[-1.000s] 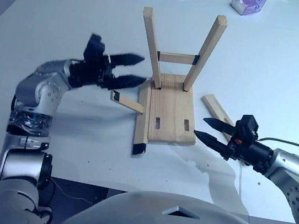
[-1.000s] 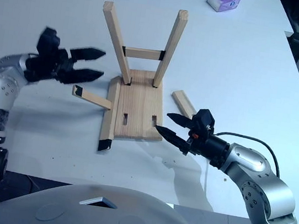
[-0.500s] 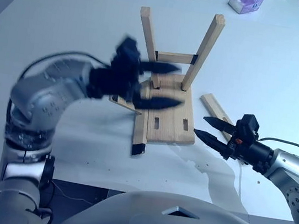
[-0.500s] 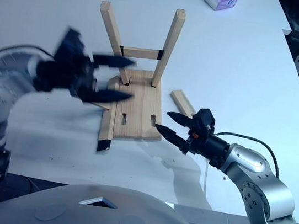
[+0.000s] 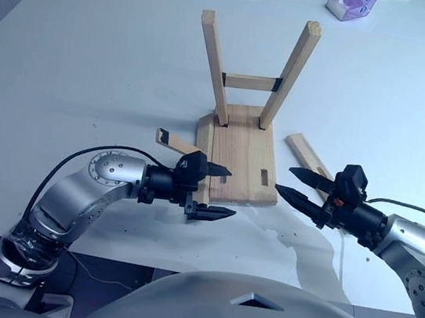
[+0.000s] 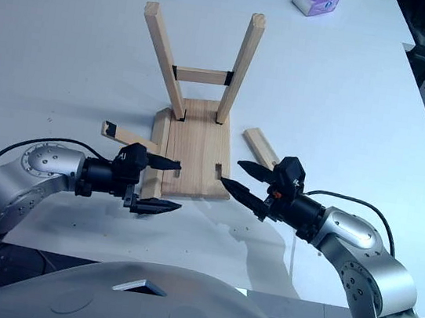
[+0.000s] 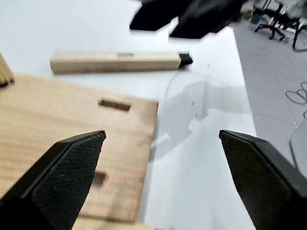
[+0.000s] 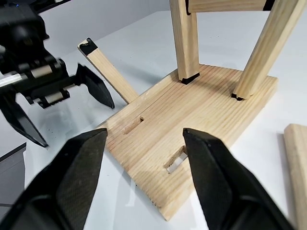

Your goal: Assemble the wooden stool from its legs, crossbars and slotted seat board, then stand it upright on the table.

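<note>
The left gripper [image 5: 231, 193], fingers apart, straddles the seat's [image 5: 241, 151] near edge. The right gripper [image 5: 283, 178], fingers apart, is beside its right edge.

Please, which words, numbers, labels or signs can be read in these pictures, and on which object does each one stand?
None is readable.
The purple packet in the background may carry print, but it is too small to read.
The seat board and its legs show no markings.
</note>
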You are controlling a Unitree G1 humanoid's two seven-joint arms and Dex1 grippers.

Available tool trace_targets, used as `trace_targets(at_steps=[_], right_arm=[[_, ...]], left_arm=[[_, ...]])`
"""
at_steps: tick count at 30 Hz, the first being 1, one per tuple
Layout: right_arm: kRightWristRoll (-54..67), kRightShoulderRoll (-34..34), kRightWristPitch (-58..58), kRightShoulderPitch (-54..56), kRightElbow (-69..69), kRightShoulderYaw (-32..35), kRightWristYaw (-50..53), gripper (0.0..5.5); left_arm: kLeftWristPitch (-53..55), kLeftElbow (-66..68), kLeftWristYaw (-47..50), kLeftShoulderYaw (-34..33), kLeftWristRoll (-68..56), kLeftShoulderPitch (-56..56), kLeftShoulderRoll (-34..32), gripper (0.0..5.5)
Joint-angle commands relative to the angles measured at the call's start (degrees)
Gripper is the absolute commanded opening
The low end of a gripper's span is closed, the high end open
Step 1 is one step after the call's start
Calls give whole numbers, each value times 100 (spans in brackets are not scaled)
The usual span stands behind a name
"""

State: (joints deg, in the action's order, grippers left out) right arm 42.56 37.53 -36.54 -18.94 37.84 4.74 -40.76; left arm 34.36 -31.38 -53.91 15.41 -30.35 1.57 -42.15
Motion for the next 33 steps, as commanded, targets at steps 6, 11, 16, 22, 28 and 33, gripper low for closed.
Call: trace_targets(at_steps=[6, 11, 16, 22, 28, 33], right_arm=[[18, -12, -14, -96, 121, 27, 68, 291], [19, -44, -18, -109, 144, 7, 110, 291], [25, -72, -22, -175, 217, 9, 163, 291], [4, -107, -22, -217, 259, -5, 221, 291], [-31, -149, 18, -276, 278, -19, 287, 291], [-42, -166, 54, -375, 336, 1, 317, 291]], left_arm=[[-480, 374, -578, -54, 406, 270, -558, 440], [-663, 686, -715, -13, 605, 310, -634, 440], [-898, 1002, -899, 40, 883, 398, -760, 440], [-1080, 1288, -1050, 18, 1022, 305, -808, 440], [-1281, 1565, -1313, -65, 1141, 135, -1002, 440], [-1483, 1815, -1564, -283, 1165, 50, -1264, 440]])
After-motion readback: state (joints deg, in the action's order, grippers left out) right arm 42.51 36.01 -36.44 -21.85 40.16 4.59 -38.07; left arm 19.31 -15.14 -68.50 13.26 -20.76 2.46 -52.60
